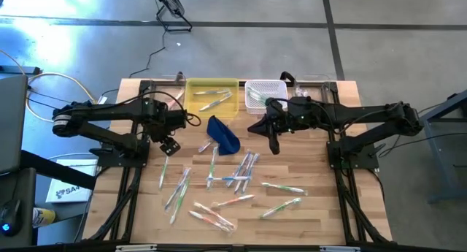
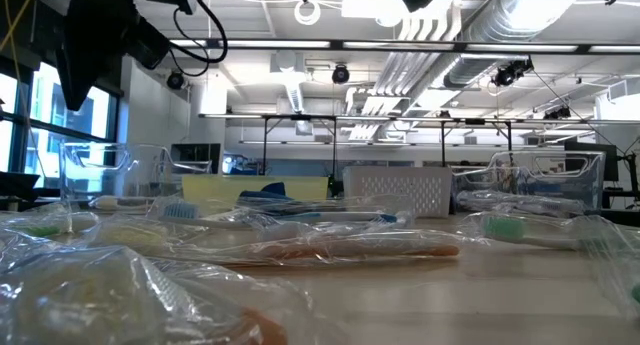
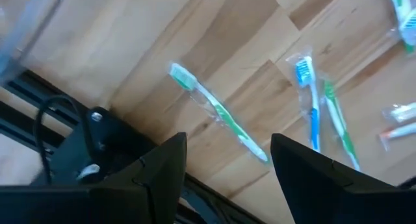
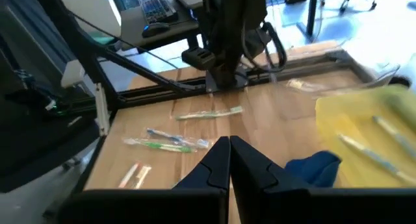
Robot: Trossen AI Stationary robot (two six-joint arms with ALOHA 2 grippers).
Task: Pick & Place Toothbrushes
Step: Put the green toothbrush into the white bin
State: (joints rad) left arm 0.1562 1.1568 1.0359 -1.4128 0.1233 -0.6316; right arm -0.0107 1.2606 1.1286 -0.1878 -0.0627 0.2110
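Many wrapped toothbrushes [image 1: 233,180] lie flat and scattered on the wooden table; a few more lie in the yellow bin [image 1: 212,84] and the white basket [image 1: 264,85]. My left gripper [image 1: 169,144] hangs open near the table's left side, pointing down. A green toothbrush [image 3: 218,112] lies on the wood below it, between the lines of its fingers [image 3: 162,169], untouched. My right gripper [image 4: 229,160] is shut and empty, held above the table's middle, right of the dark blue pouch [image 1: 223,133].
The yellow bin and white basket stand side by side at the table's far edge. The blue pouch lies just in front of them. Clear plastic containers [image 2: 100,175] stand at the far corners. Black frame rails [image 1: 128,186] run along the table's left and right sides.
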